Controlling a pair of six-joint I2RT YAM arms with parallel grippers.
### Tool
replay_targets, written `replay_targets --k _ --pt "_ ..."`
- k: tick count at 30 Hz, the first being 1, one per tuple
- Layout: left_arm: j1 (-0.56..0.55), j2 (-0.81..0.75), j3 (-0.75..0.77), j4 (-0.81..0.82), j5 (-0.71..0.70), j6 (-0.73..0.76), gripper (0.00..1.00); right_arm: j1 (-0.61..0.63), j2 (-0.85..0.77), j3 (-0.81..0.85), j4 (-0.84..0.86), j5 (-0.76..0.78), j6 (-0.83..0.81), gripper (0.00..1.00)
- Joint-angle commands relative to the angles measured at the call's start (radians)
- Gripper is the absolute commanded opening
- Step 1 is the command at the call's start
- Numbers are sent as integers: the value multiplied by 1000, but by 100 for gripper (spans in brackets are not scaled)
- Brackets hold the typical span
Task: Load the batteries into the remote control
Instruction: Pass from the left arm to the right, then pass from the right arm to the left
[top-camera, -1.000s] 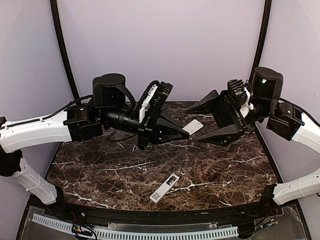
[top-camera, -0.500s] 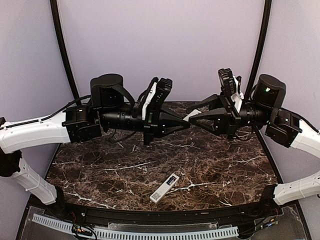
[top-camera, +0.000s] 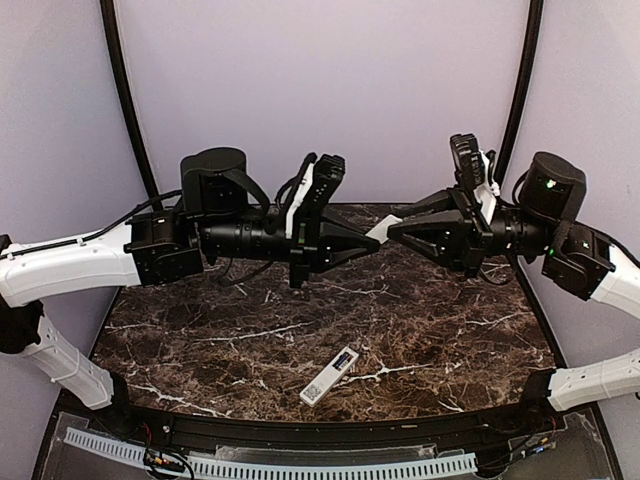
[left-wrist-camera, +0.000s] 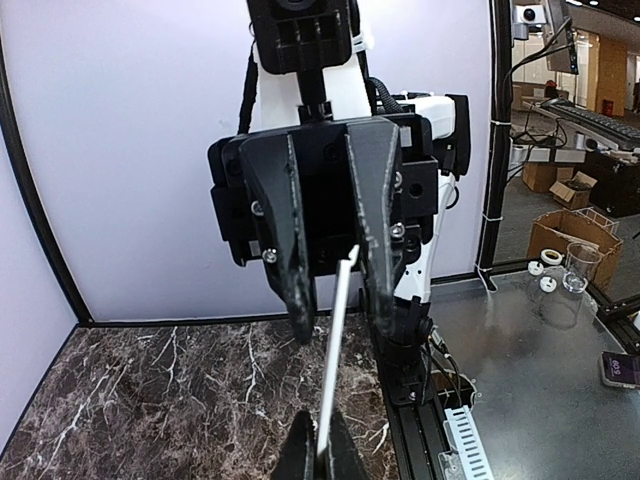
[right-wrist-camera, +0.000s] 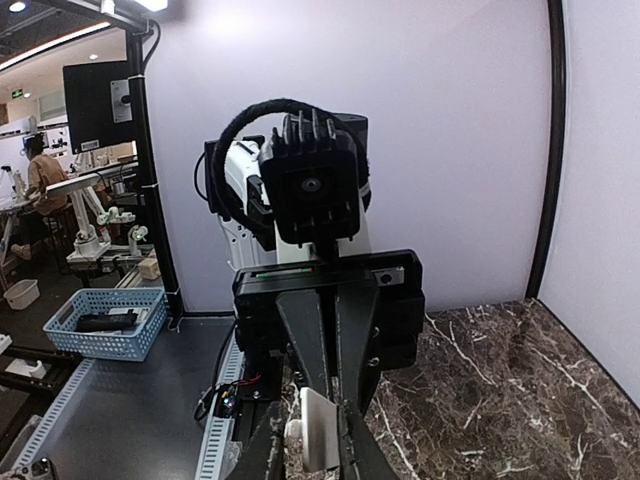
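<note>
Evidently for a handover, the left hand (top-camera: 373, 240) pinched a thin white plate (left-wrist-camera: 337, 350) aloft at frame centre. The right hand (top-camera: 392, 232) stood narrow around its free end, not visibly clamping. The remote (top-camera: 330, 376) lay label-up on the worktop (top-camera: 200, 340), lower centre, untouched; no batteries showed.

Left hand (right-wrist-camera: 324, 385) faces camera, fingers pinched on white flat piece (right-wrist-camera: 320, 432) low centre. Right hand (right-wrist-camera: 316, 468) fingers flank piece at bottom edge. Marbled desk (right-wrist-camera: 500, 390) right. Blue basket (right-wrist-camera: 100, 322), monitor (right-wrist-camera: 95, 105), person (right-wrist-camera: 40, 175) left background.
</note>
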Motion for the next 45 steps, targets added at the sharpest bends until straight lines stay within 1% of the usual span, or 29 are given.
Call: replay_targets --k 1,3,7,14,15,16,17,18,19,20,21,22,23,24,26,28,30,32,33,34,35,36,37,38,39,40,41,42,45 --pt "-3 -35 -16 15 -2 1 0 10 -3 -16 -25 24 11 21" --pt "-3 -35 -17 12 -2 2 0 9 4 -13 -25 26 14 19" --pt "-3 -40 -21 3 0 3 0 12 19 12 -61 28 20 0" --pt "-3 -46 -24 -18 -33 22 0 12 34 35 -102 66 94 0" --pt "-3 -48 -25 -26 -55 26 6 12 37 39 -110 79 110 0" --pt "-3 -50 -27 -28 -75 37 31 12 39 42 -124 115 134 0" --pt "-3 -57 -36 -25 -130 44 44 12 39 48 -138 161 163 0" --pt "-4 -62 -49 -23 -164 72 60 12 39 53 -157 217 196 0" --pt "-6 -73 -52 -30 -237 96 63 11 38 55 -180 301 246 0" --pt "-9 -78 -53 -40 -276 150 63 12 38 57 -212 399 303 0" --pt "-19 -81 -52 -57 -383 185 63 11 42 64 -266 506 384 0" --pt "-28 -79 -49 -62 -447 257 63 9 50 75 -328 588 454 0" --pt "-46 -68 -47 -68 -574 326 64 9 57 85 -366 640 499 0" --pt "-55 -50 -43 -71 -630 362 64 8 65 89 -374 649 528 0" --pt "-79 -16 -41 -75 -794 454 65 8 77 87 -362 653 592 0" --pt "-110 18 -42 -47 -888 535 64 9 88 83 -341 669 640 0" --pt "-143 43 -52 -2 -945 613 63 9 106 89 -345 698 692 0" --pt "-174 56 -86 62 -980 710 63 8 122 94 -341 691 731 0" --pt "-189 57 -109 151 -990 786 63 10 128 96 -338 680 746 0" --pt "-192 53 -170 264 -1000 829 64 9 134 96 -336 666 763 0" --pt "-195 50 -201 327 -1001 912 65 9 139 97 -334 654 771 0" --pt "-196 36 -268 441 -987 952 66 9 143 99 -335 642 778 0" --pt "-196 28 -344 499 -973 1028 66 9 145 100 -336 630 785 0" --pt "-196 9 -383 643 -935 1064 65 9 149 98 -337 617 789 0" --pt "-196 0 -464 714 -908 1140 64 8 148 96 -335 601 793 0" --pt "-196 -16 -499 834 -848 1172 63 9 147 95 -331 575 793 0" --pt "-196 -22 -553 870 -822 1227 63 9 149 97 -331 555 795 0" --pt "-196 -27 -571 912 -779 1252 63 10 151 101 -335 537 794 0" --pt "-201 -7 -630 1036 -759 1359 59 10 161 111 -341 479 785 0"
